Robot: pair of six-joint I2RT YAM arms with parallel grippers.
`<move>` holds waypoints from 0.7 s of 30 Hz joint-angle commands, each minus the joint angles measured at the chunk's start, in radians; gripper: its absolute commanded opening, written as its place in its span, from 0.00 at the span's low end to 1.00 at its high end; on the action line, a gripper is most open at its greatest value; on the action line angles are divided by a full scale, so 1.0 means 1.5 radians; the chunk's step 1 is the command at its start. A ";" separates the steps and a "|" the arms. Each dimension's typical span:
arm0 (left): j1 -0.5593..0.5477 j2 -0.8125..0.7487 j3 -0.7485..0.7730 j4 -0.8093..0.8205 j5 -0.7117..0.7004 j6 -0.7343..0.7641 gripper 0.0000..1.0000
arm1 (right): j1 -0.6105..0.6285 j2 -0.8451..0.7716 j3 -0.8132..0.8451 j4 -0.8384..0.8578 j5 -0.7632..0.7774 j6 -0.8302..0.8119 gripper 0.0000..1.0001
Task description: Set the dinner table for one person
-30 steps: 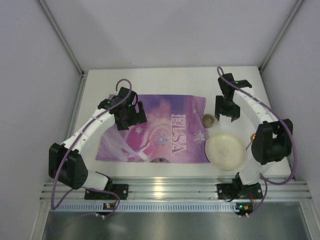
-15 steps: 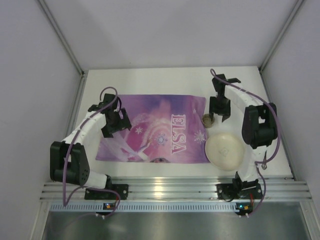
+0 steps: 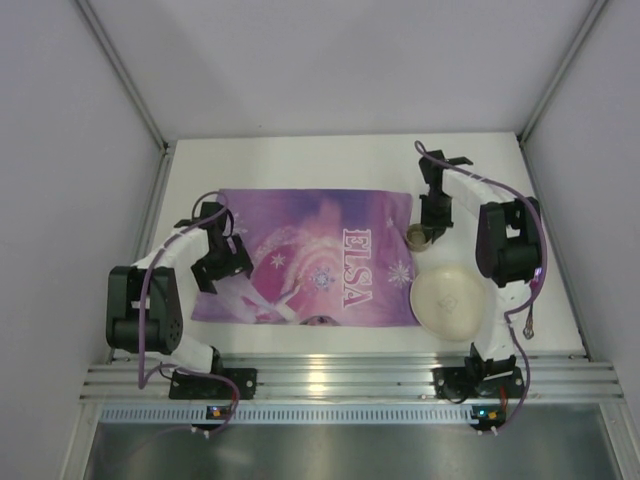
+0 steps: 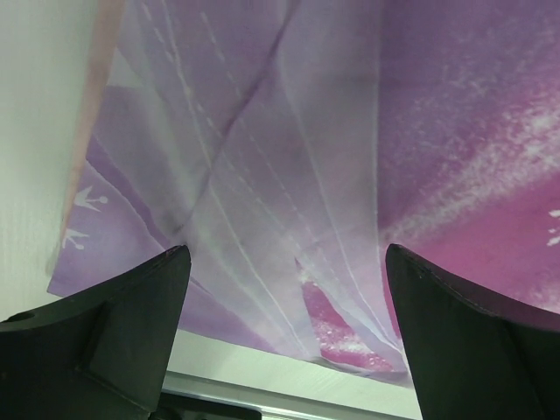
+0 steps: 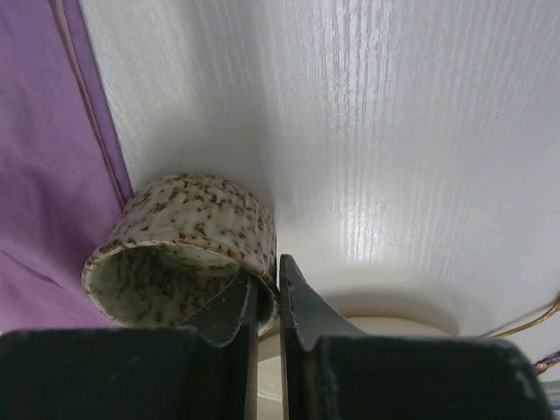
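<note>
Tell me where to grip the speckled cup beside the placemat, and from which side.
Pinch its rim wall from above, one finger inside, one outside: the speckled cup stands upright, mouth open, with the plate close by. The right gripper is clamped on it that way.

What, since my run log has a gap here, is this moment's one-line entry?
left arm: jaws open over placemat | right arm: jaws shut on rim of speckled cup | plate: right of placemat
</note>
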 commanded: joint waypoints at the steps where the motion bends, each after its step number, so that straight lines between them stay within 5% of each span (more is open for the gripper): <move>1: 0.013 0.020 0.003 0.018 -0.017 0.000 0.99 | -0.002 -0.005 0.034 0.011 0.068 -0.001 0.00; 7: 0.023 0.044 -0.001 0.006 -0.057 -0.018 0.99 | 0.001 -0.045 0.121 -0.047 0.129 0.014 0.00; 14: 0.064 0.073 0.010 -0.009 -0.060 -0.027 0.99 | 0.039 -0.054 0.213 -0.055 -0.014 0.029 0.00; 21: 0.062 0.010 0.047 -0.019 0.018 -0.042 0.99 | 0.080 0.050 0.298 -0.051 -0.093 0.039 0.00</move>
